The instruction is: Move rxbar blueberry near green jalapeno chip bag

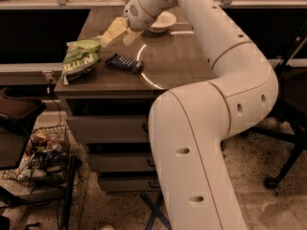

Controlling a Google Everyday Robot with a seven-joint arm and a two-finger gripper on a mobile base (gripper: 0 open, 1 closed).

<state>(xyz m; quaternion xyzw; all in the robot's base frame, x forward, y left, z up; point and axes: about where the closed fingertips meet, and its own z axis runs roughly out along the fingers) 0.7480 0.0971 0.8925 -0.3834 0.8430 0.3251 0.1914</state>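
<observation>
The gripper (121, 35) hangs over the back left part of the table (182, 63), at the end of the big white arm (225, 80) that curves in from the right. Its two pale yellow fingers (112, 31) are spread apart with nothing between them. The tip of the left one sits over the top edge of the chip bag (79, 59); whether it touches the bag cannot be told.

The bar (124, 63) lies flat on the table at about 6 o'clock from the gripper, near it but apart from it. It is dark, with a row of pale marks along the wrapper, and its long side runs slightly downward to the right. The bar is just beside the bag, at the bag's 3 o'clock, with a narrow strip of tabletop between them.

The bag is crinkled green, at the table's left edge, at about 8 o'clock from the gripper. It carries white lettering across its face, but the words cannot be read. The marks on the bar cannot be read either.

A white bowl (162, 21) stands at about 2 o'clock from the gripper, toward the back of the table.
</observation>
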